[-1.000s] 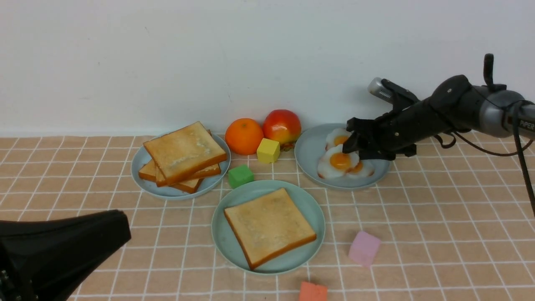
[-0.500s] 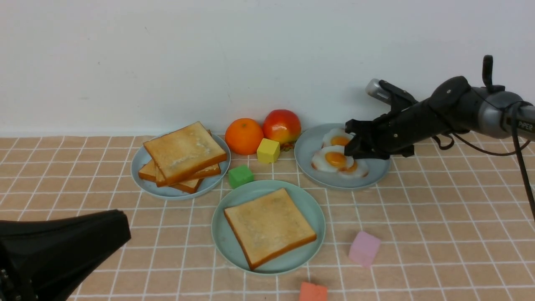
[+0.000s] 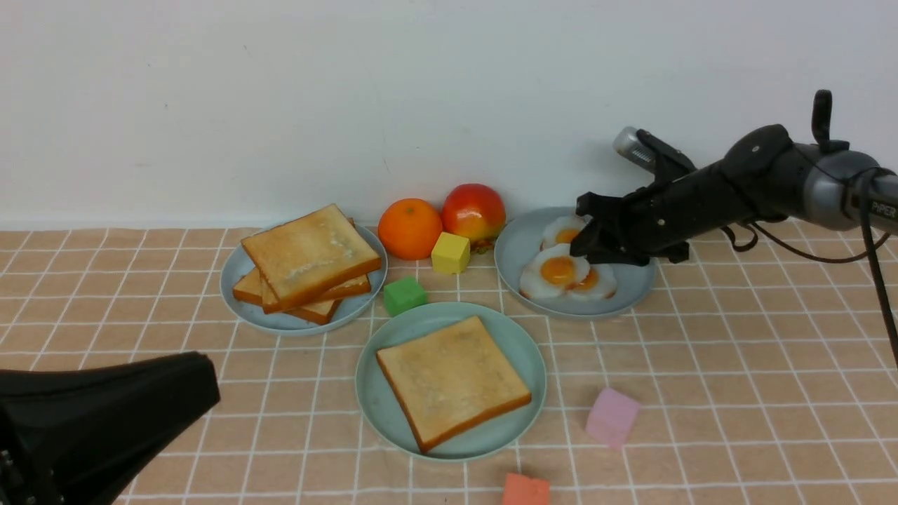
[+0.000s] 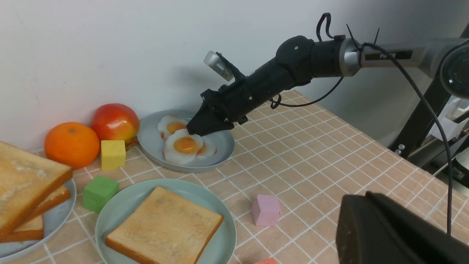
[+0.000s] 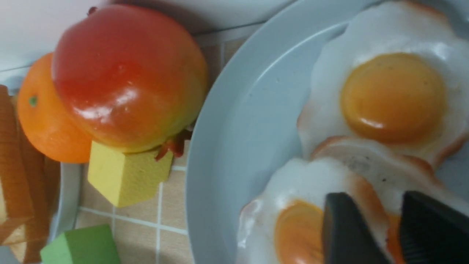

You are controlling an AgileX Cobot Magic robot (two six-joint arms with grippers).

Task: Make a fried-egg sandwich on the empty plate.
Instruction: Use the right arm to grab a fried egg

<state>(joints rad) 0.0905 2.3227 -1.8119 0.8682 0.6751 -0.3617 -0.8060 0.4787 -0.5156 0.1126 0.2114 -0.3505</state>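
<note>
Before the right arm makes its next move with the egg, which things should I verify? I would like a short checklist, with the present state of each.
1. A toast slice lies on the mint-green plate: ok.
2. The right pincer is at the top fried egg, fingers on both sides of its edge: ok.
3. That pincer is closed firmly on the egg: no.
4. The top egg is free from the egg under it: cannot tell; they overlap.
5. The way from the grey-blue plate to the toast is free: ok, it seems.
6. The left pincer is shut and away from the plates: ok.
</note>
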